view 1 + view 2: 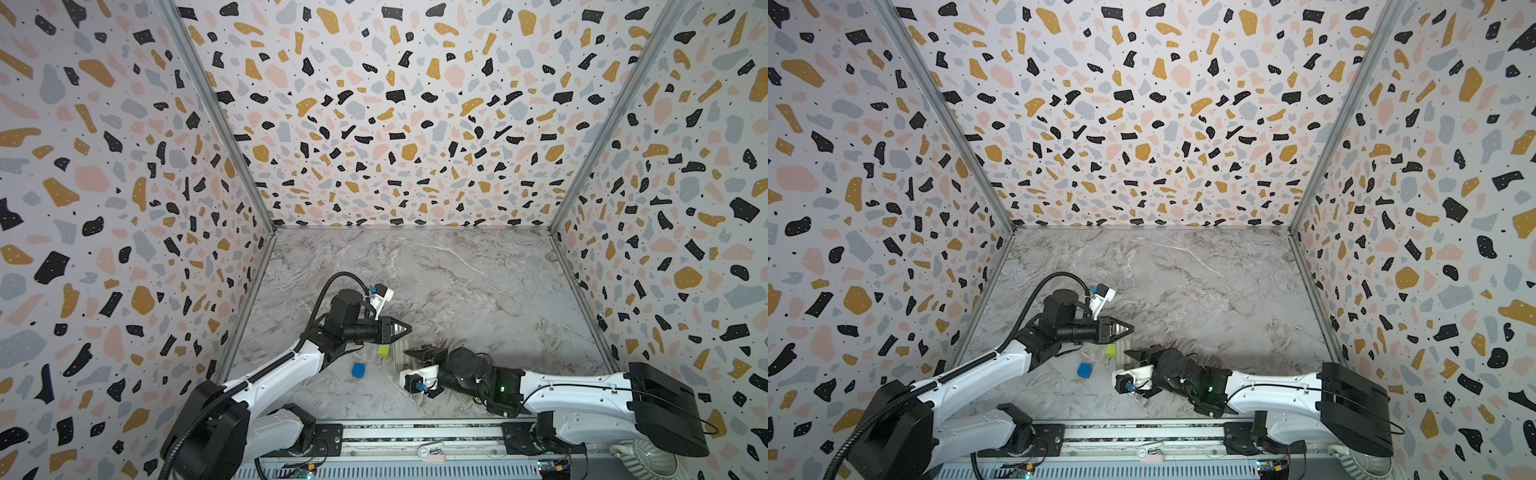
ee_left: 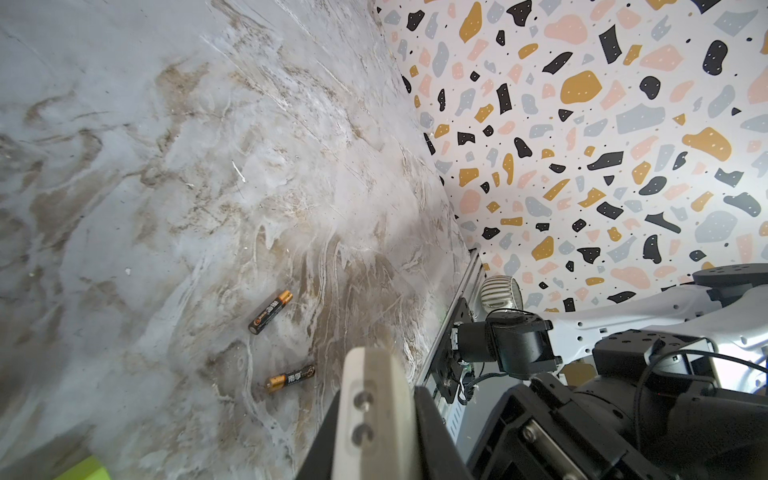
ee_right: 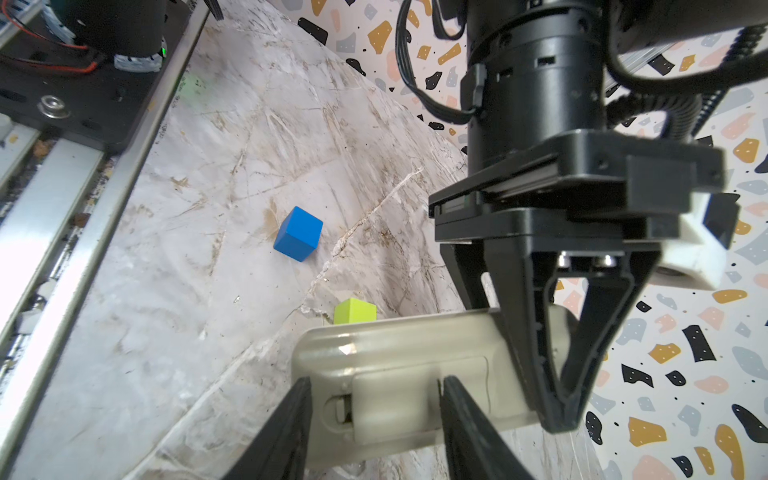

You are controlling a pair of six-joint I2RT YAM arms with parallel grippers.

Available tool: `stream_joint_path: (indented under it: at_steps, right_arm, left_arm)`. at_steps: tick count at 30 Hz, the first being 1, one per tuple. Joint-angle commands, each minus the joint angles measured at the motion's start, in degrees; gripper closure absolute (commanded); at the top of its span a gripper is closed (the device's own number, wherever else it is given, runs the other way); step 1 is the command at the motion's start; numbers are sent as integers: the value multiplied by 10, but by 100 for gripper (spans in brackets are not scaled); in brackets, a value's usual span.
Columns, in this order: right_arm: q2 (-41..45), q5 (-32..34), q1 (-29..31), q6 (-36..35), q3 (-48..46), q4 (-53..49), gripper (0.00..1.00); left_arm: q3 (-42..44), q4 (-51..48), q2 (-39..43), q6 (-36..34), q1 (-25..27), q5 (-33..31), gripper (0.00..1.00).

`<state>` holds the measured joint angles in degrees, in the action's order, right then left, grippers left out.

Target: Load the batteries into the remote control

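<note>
The white remote control (image 3: 399, 353) is held off the table with its back and battery cover (image 3: 395, 399) towards the right wrist camera. My left gripper (image 3: 561, 415) is shut on one end of it, and the remote's edge (image 2: 374, 399) shows between the jaws in the left wrist view. My right gripper (image 3: 376, 386) is open, its fingertips (image 3: 305, 390) straddling the cover; whether they touch it I cannot tell. Two batteries (image 2: 270, 311) (image 2: 290, 377) lie on the marble, apart from each other. In both top views the two grippers (image 1: 409, 328) (image 1: 411, 353) meet at the remote (image 1: 400, 353).
A green cube (image 1: 384, 351) sits right beside the remote, and a blue cube (image 1: 358, 370) lies a little nearer the front. The front rail (image 1: 415, 432) carries both arm bases. Patterned walls close off the left, right and back of the marble table (image 1: 478, 291).
</note>
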<state>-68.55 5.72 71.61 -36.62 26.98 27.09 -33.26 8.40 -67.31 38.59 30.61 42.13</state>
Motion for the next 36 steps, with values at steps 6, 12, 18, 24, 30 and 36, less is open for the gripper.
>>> stream_joint_path:
  at_steps: [6, 12, 18, 24, 30, 36]
  right_arm:
    - [-5, 35, 1, -10, 21, 3, 50]
    - [-1, 42, 1, -11, 18, 3, 50]
    - [-1, 45, 1, -11, 15, 4, 50]
    - [-6, 46, 1, -12, 16, 4, 51]
    - [-11, 57, 1, -17, 16, 11, 51]
    - [-51, 126, 30, -49, 20, 34, 51]
  left_arm:
    - [2, 16, -1, 0, 8, 26, 100]
    - [0, 1, -2, -10, 8, 23, 100]
    - [-1, -2, 0, -12, 8, 23, 100]
    - [-2, -1, 1, -11, 8, 23, 100]
    - [-2, -1, 2, -8, 8, 30, 100]
    - [-1, -3, 2, -7, 10, 33, 100]
